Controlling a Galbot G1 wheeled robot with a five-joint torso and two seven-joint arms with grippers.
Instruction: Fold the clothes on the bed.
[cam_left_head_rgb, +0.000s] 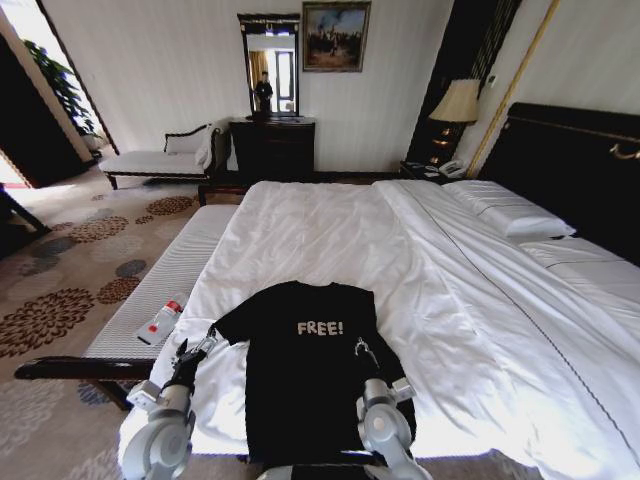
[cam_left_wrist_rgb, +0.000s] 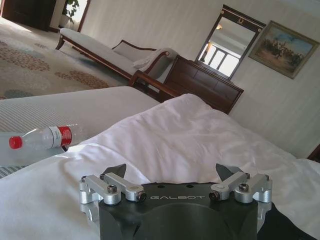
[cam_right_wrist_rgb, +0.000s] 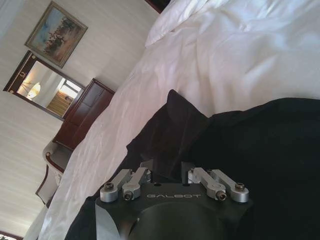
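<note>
The clothes are one black T-shirt (cam_left_head_rgb: 300, 375) with white "FREE!" lettering, lying face up, its right sleeve folded in, at the near edge of the bed (cam_left_head_rgb: 450, 260). My left gripper (cam_left_head_rgb: 195, 350) hovers just outside the shirt's left sleeve, open and holding nothing. In the left wrist view it (cam_left_wrist_rgb: 172, 172) sits over white duvet, with a corner of the shirt (cam_left_wrist_rgb: 292, 227) beside it. My right gripper (cam_left_head_rgb: 363, 352) is low over the shirt's right side, below the lettering. In the right wrist view it (cam_right_wrist_rgb: 167, 167) is right above the black cloth (cam_right_wrist_rgb: 260, 150).
A pale bench (cam_left_head_rgb: 170, 280) runs along the bed's left side with a plastic bottle (cam_left_head_rgb: 160, 320) (cam_left_wrist_rgb: 42, 137) lying on it. Pillows (cam_left_head_rgb: 505, 210) lie by the dark headboard on the right. A chaise (cam_left_head_rgb: 160, 160), a dresser (cam_left_head_rgb: 272, 148) and a lamp (cam_left_head_rgb: 455, 105) stand at the far wall.
</note>
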